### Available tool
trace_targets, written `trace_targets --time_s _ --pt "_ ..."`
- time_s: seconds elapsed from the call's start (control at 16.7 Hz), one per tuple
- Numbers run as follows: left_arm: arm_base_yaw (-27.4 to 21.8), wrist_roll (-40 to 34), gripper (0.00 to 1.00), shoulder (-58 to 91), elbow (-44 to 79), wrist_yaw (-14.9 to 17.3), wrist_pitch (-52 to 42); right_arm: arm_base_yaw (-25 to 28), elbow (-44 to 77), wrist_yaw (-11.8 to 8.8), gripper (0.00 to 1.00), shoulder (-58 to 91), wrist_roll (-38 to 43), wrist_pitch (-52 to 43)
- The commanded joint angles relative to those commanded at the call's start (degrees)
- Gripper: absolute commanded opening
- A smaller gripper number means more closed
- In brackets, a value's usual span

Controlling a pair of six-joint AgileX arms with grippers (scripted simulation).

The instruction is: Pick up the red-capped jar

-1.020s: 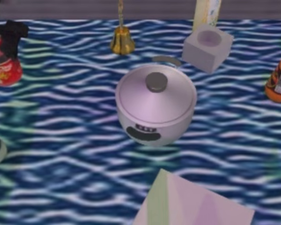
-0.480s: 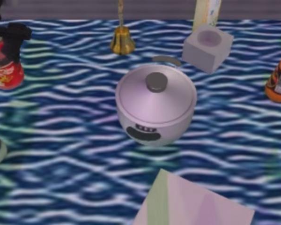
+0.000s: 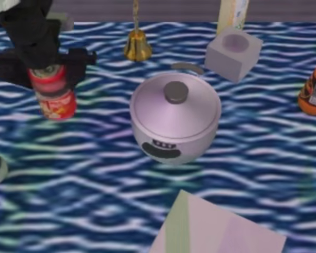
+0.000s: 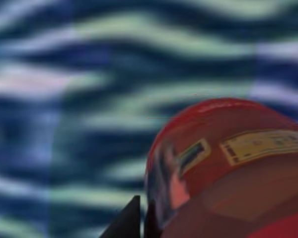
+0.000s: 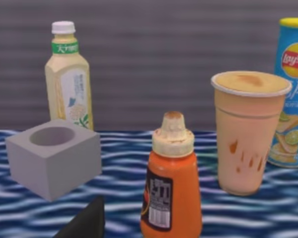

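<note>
The red-capped jar (image 3: 53, 97) hangs tilted above the blue wavy tablecloth at the table's left, its red-and-white label facing the camera. My left gripper (image 3: 44, 67) is shut on its lid end from above, black fingers on either side. In the left wrist view the jar (image 4: 228, 163) fills the lower right, red with pale label strips, and one dark fingertip (image 4: 130, 223) presses against its side. My right arm is parked off the right edge, out of the top view; only a dark part of it (image 5: 87, 223) shows in the right wrist view.
A pale lidded pot (image 3: 175, 116) sits mid-table, with a brass bell (image 3: 137, 45) and a grey hollow cube (image 3: 233, 52) behind it. An orange bottle (image 3: 315, 87) stands at the right edge. A pale box (image 3: 216, 229) lies in front. A drink cup (image 5: 248, 131) stands behind the bottle.
The left gripper has carried the jar from the table's far left edge up and to the right, and the jar now hangs tilted above the cloth.
</note>
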Motion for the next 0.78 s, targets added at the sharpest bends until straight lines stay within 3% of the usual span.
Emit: trace_targets --time_s 0.24,0.54,0.78 --pt "-4.2 -6.7 0.0 -1.0 -3.8 -1.4 3.1 0.0 0.0 0.0 1.0 0.0 0.0 0.0" --pt "-4.1 -6.7 0.0 -0.7 -3.9 -1.3 3.3 0.0 0.0 0.0 1.0 0.0 0.0 0.0" --pt "-4.1 -6.5 0.0 1.2 -7.6 -1.3 9.4 0.0 0.0 0.0 1.0 0.0 0.0 0.0"
